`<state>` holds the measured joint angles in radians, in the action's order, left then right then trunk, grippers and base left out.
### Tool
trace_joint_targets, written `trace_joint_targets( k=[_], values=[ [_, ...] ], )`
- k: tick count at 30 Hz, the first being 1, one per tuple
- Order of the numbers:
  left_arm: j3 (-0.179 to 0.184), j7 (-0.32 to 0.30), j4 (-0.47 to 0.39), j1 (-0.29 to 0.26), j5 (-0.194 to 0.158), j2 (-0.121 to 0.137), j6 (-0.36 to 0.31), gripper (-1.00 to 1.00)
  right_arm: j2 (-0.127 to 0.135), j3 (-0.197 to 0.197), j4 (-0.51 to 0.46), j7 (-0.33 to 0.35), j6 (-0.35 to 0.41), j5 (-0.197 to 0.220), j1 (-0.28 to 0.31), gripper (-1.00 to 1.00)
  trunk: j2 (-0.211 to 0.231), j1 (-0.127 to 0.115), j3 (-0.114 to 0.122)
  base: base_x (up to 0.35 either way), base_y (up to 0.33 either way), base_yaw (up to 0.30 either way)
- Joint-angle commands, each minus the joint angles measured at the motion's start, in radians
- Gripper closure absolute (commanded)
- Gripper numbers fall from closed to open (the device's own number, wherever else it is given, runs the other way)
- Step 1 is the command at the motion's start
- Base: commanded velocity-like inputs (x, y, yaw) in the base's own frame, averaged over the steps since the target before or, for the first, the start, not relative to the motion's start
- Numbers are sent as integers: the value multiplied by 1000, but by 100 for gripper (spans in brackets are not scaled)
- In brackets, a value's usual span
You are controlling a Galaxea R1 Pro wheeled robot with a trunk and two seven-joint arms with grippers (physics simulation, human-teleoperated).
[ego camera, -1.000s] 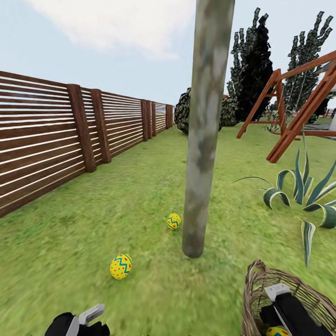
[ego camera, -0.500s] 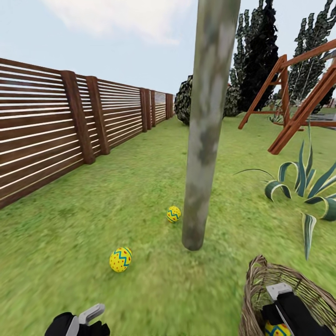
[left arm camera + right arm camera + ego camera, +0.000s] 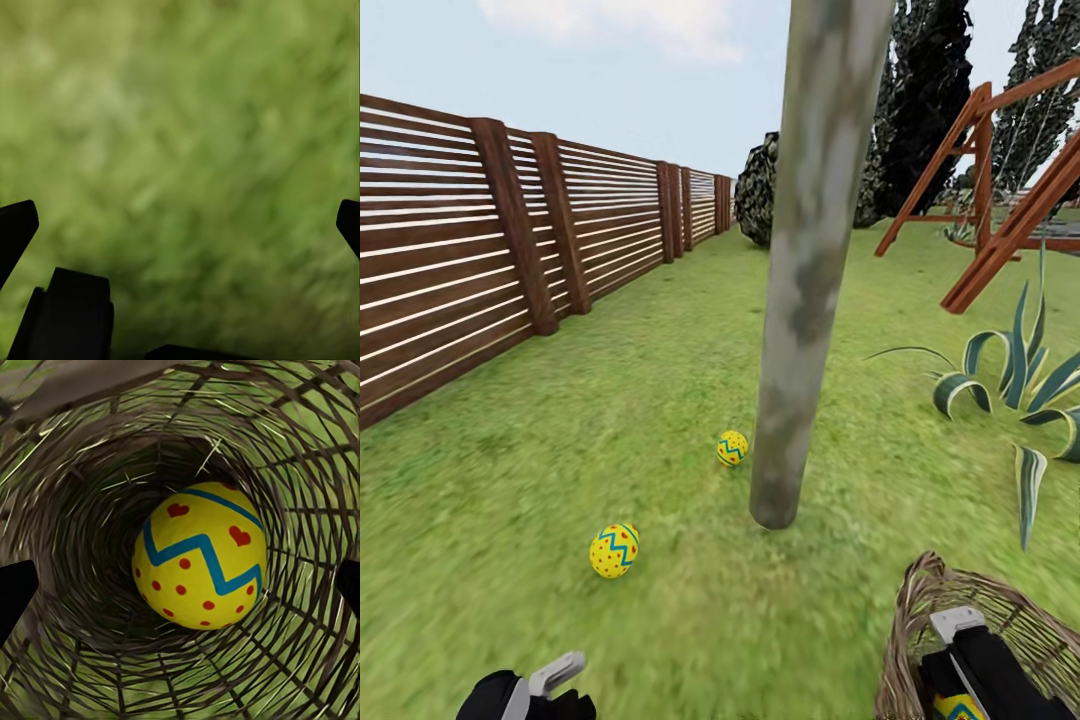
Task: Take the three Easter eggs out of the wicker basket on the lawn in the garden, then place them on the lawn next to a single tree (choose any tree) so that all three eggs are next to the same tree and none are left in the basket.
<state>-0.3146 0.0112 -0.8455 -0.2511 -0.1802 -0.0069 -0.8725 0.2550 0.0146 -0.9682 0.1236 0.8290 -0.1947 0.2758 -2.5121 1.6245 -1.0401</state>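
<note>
Down inside the round brown woven wicker basket (image 3: 1000,620) is where your right hand (image 3: 180,581) sits now, the black forearm reaching steeply over the thick braided rim and pointing at the basket floor. Its two dark fingertips (image 3: 15,592) stand wide apart at either edge of the right wrist view, so the hand is spread and grips nothing. Straight ahead of it, between those tips but not touched by them, lies one small yellow Easter egg with a blue-green zigzag band and red dots (image 3: 201,556), resting on the woven bottom; in the head view a sliver of it peeks out just under the wrist.

Your left hand (image 3: 545,685) hangs low over the mottled green lawn (image 3: 660,400), fingers aimed down at blurred grass (image 3: 180,150). Its tips (image 3: 16,225) are likewise set far apart, open and empty.

Ahead of the left hand, a second patterned egg (image 3: 614,550) lies on the grass. Farther on, a third egg (image 3: 732,447) rests just beside the foot of the slim mottled grey-green tree trunk (image 3: 805,280). The basket stands nearer to you than that trunk.
</note>
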Motion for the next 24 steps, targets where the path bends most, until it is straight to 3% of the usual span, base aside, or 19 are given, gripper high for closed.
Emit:
trace_joint_targets(
  k=[1, 24],
  values=[
    [-3, 1, -1, -1, -5, -1, -5, -100, 0, 1, -1, 10, 4, -11, 0, -100, -1, 0, -5, 0, 0, 0],
    [-4, -1, -4, -1, -8, -2, -5, -100, 1, 2, -2, 10, 5, -9, 0, -100, -6, 11, -94, 0, -20, 0]
  ],
)
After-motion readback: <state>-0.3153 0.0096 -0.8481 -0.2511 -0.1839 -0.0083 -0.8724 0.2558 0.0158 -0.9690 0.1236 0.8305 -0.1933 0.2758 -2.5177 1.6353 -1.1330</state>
